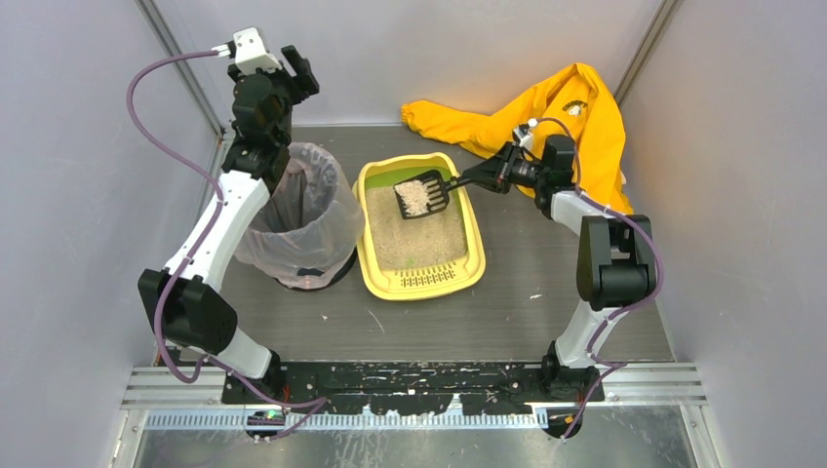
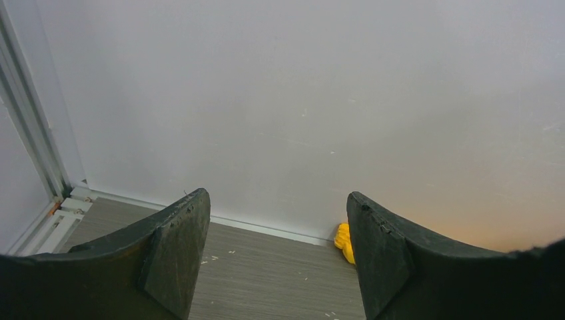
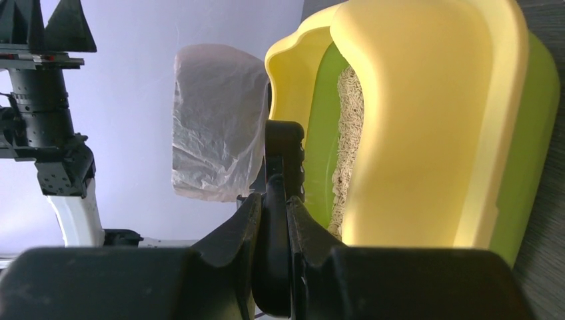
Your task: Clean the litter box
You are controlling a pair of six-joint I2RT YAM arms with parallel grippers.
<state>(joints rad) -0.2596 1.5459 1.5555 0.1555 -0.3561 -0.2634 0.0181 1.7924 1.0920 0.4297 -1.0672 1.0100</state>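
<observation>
The litter box (image 1: 422, 282), a yellow tray with a green inner wall and beige litter, lies mid-table. In the right wrist view the litter box (image 3: 426, 120) fills the right half. My right gripper (image 1: 485, 176) is shut on the handle of a black slotted scoop (image 1: 421, 198), which hangs over the tray's far end with a heap of litter in it. The right wrist view shows the right gripper (image 3: 276, 208) clamped on the scoop handle (image 3: 284, 143). My left gripper (image 1: 298, 68) is raised at the back left, above the bin. The left gripper (image 2: 275, 250) is open and empty, facing the back wall.
A round bin lined with a translucent bag (image 1: 298, 213) stands just left of the tray; the bag (image 3: 216, 120) also shows in the right wrist view. A yellow garment (image 1: 575, 109) lies crumpled at the back right; a bit of the garment (image 2: 342, 239) lies by the wall. Walls close three sides.
</observation>
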